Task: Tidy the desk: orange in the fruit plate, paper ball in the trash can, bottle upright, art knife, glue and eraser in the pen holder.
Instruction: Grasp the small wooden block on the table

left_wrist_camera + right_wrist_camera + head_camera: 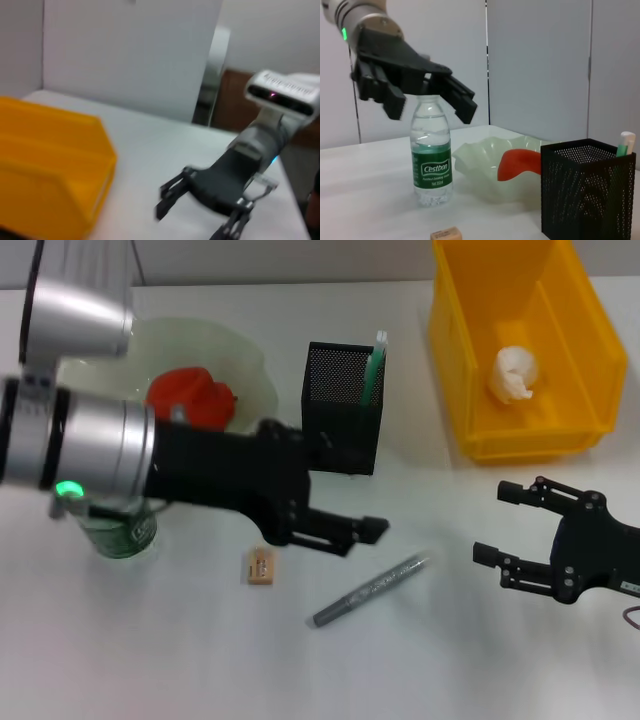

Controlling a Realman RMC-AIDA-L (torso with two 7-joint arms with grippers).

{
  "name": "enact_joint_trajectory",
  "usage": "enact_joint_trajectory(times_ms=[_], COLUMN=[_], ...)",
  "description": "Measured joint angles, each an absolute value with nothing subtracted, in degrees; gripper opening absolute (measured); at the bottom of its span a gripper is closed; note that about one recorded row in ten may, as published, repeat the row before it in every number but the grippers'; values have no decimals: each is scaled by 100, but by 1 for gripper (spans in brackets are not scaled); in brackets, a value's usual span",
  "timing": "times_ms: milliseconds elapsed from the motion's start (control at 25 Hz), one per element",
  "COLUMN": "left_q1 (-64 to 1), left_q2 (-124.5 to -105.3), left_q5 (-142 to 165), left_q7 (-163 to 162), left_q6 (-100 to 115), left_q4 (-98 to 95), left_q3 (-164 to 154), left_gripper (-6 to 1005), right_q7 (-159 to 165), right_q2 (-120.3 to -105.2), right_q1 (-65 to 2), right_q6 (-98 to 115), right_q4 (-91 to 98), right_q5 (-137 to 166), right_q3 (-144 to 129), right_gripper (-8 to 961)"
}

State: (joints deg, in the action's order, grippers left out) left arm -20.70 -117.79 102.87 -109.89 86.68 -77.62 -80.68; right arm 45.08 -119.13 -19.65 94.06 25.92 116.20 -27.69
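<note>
1. I see the art knife [368, 590], a grey pen-like tool, lying flat and slanted on the white desk [150, 660], in front of the pen holder [342, 408] and clear of it.
2. The eraser [259, 567], a small tan block, lies on the desk just beside the knife's lower end, on my left; the right wrist view shows it [445, 234] in front of the bottle.
3. My left gripper [362, 534] hangs above the desk between pen holder and knife, its fingers wide apart and nothing between them; from the right wrist view it [462, 102] sits up in the air, level with the bottle's cap.
4. The pen holder is black mesh, upright, with a green-and-white stick, probably the glue [376, 365], standing in its right corner.
5. The bottle [431, 152] stands upright on the desk with a green label, near the fruit plate [245, 360]; in the head view my left arm hides most of it.
6. The orange [190, 398], reddish in tone, rests in the pale green wavy plate.
7. The paper ball [514, 373] lies inside the yellow bin [470, 340] at the far right.
8. My right gripper [505, 523] waits over the desk in front of the bin, fingers spread wide, empty; the left wrist view shows it [195, 215] beside the bin.
</note>
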Motion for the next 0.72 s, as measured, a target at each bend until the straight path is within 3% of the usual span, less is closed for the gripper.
enact_joint_trajectory(times_ms=[720], left_q1=[-3808], left_q2=[-11846], left_q5=[12851], left_q7=[-11391], left_q6=[9905], left_q4=[-8321], left_q3=[-7605], left_gripper=[778], right_q7=[4560], right_q2=[-11927], right_q1=[-2009], right_q6=[9386], right_q4=[2516], right_q5=[11459], right_q3=[-2760], right_gripper=[747])
